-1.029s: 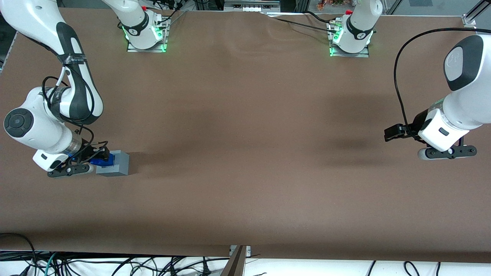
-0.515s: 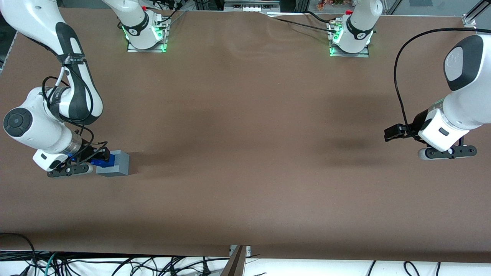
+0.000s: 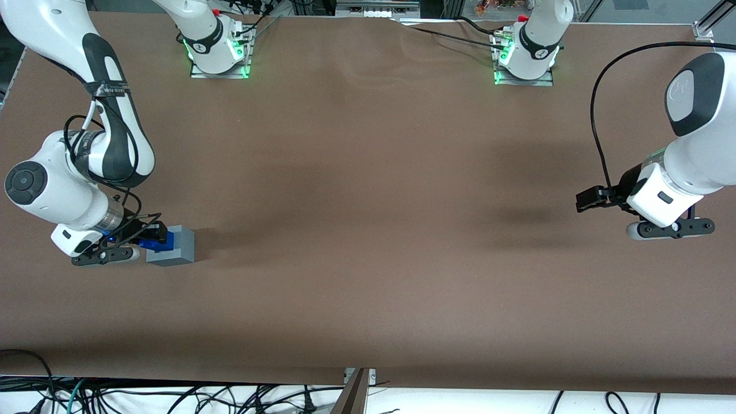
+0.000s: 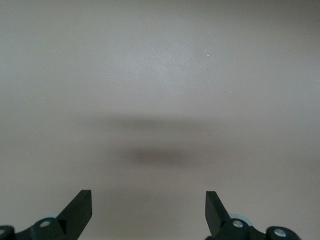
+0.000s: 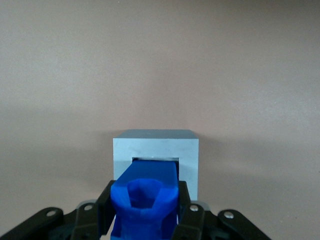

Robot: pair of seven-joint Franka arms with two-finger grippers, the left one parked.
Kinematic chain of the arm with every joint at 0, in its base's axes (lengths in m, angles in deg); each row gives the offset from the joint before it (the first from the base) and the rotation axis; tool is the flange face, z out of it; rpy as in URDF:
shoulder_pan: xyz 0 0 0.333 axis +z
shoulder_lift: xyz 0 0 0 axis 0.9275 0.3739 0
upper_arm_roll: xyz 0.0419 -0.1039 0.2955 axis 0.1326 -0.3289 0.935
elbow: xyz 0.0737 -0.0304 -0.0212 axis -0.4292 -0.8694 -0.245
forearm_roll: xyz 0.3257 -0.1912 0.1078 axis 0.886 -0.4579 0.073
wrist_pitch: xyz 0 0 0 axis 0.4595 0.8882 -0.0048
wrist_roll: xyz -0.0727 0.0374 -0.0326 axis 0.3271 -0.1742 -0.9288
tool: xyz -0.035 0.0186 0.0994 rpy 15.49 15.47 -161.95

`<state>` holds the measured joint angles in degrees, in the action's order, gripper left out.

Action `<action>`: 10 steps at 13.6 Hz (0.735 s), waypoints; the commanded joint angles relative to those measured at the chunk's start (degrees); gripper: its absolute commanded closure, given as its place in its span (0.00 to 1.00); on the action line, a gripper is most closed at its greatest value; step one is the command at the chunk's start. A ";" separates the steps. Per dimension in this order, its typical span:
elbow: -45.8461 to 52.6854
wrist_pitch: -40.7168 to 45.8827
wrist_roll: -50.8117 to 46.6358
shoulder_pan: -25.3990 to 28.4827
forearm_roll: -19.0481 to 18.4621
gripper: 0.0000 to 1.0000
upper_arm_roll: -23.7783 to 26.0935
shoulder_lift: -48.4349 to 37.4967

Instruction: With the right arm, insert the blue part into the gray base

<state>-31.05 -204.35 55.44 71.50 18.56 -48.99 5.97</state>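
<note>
The gray base (image 3: pixel 175 247) sits on the brown table toward the working arm's end. My right gripper (image 3: pixel 150 238) is over the base's top face, shut on the blue part (image 3: pixel 154 244). In the right wrist view the blue part (image 5: pixel 145 197) is clamped between the two black fingers (image 5: pixel 187 212), its lower end at the square hole of the gray base (image 5: pixel 187 150). How far the part sits in the hole is hidden by the part itself.
The brown table (image 3: pixel 368 230) spreads wide around the base. Two arm mounts with green lights (image 3: pixel 218 54) (image 3: pixel 523 60) stand at the table edge farthest from the front camera. Cables (image 3: pixel 172 397) hang below the near edge.
The gripper with the blue part has shifted very slightly, and the gray base has moved a few pixels toward the parked arm's end. The grip is unchanged.
</note>
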 commanded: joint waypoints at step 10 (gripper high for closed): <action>-0.03 -0.99 1.68 -0.37 1.29 0.00 0.55 -2.56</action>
<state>-30.91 -206.47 55.55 71.51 18.80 -48.94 6.35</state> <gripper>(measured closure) 0.401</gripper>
